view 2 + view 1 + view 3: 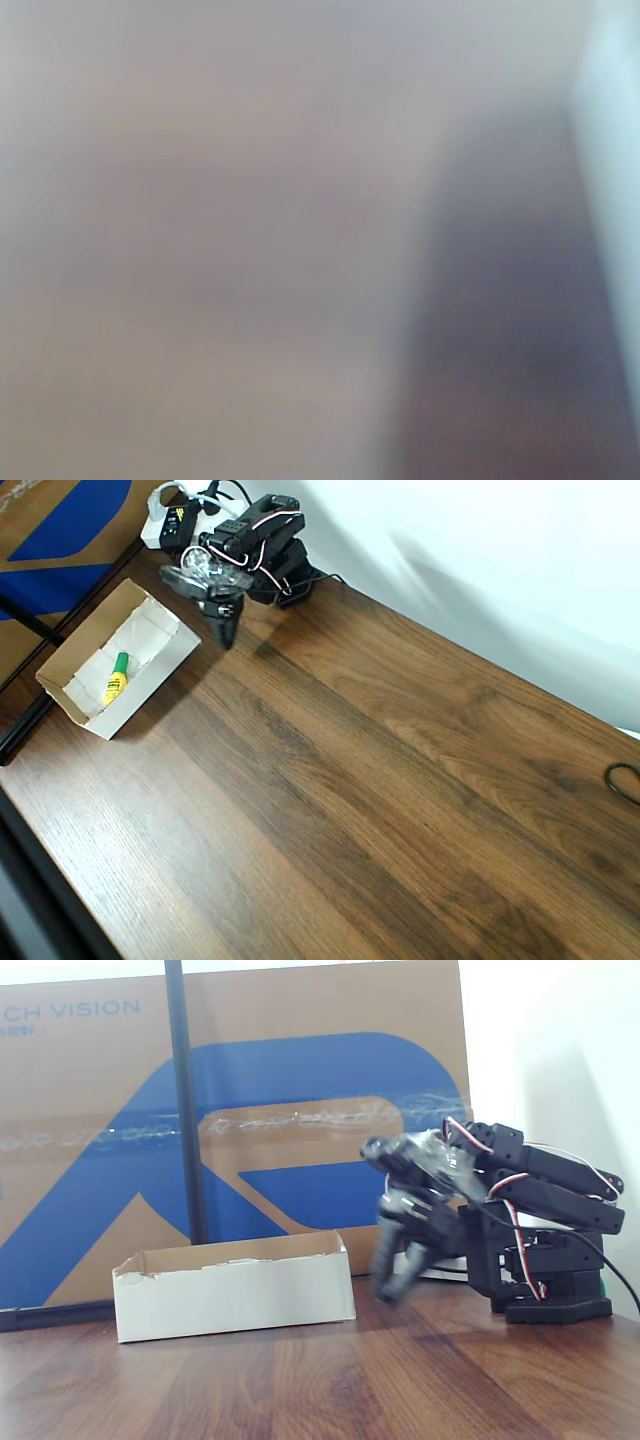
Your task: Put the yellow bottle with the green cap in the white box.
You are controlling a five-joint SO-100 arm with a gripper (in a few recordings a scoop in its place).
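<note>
Arm (540, 1200) folded; end effector (392, 1285) blurred, pointing down.

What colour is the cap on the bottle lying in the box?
Bright green, on the yellow bottle inside the white box; the overhead view shows it best.

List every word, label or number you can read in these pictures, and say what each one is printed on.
"CH VISION": blue letters on the large brown-and-blue carton in the fixed view, cut off at the picture's left edge.
Small line beneath it: too small to read.
Dark print on the yellow bottle in the white box: too small to read.
</note>
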